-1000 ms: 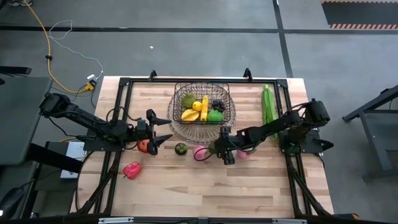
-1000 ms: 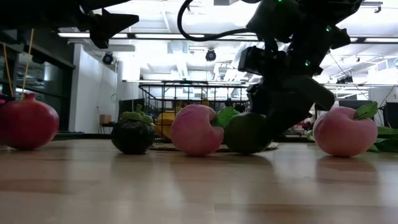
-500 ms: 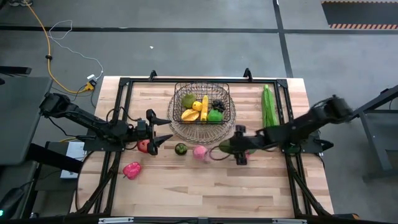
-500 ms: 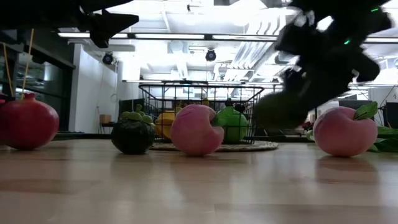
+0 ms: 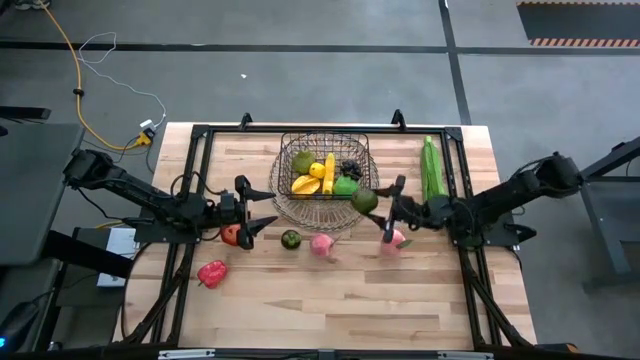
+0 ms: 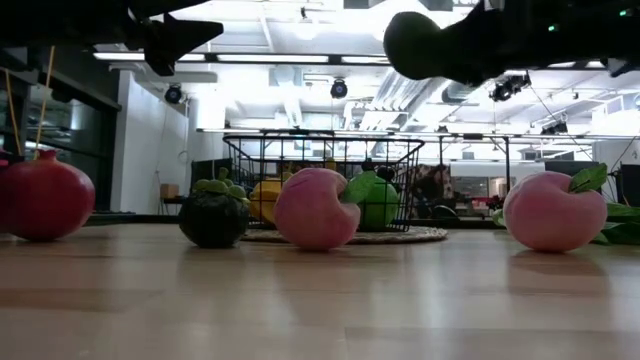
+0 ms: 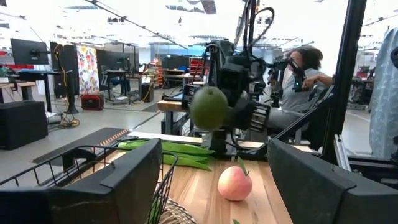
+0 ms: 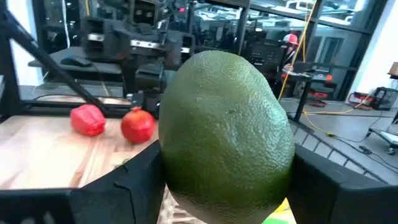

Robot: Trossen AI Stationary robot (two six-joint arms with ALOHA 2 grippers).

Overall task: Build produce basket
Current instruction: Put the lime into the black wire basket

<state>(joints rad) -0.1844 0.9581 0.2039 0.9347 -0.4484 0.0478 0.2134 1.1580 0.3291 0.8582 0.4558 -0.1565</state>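
Note:
My right gripper (image 5: 374,201) holds a green avocado (image 5: 364,199) in the air, just off the near right rim of the dark wire basket (image 5: 368,150). The basket holds a banana, a starfruit, grapes and green fruit. On the table lie two pink peaches (image 5: 321,245) (image 5: 393,240), a dark green fruit (image 5: 290,239), a round red fruit (image 5: 232,235) and a red pepper (image 5: 212,273). My left gripper (image 5: 267,208) waits open above the table, left of the basket, with nothing between its fingers. My right gripper pinches the avocado's two sides (image 8: 180,155) between its two fingers. The fingers lie about level and come from the table's right side. The avocado is lifted clear of the table, high above the peaches in the low view (image 6: 425,45).
A long green husk (image 5: 431,168) lies along the far right of the table. A black frame rims the tabletop. In the left wrist view a person (image 7: 298,74) sits beyond the table.
My right gripper has lifted the avocado off the table from beside the pink peaches. It has risen and gone toward the far edge, up to the basket's near right rim. It has tipped from pointing down to about level.

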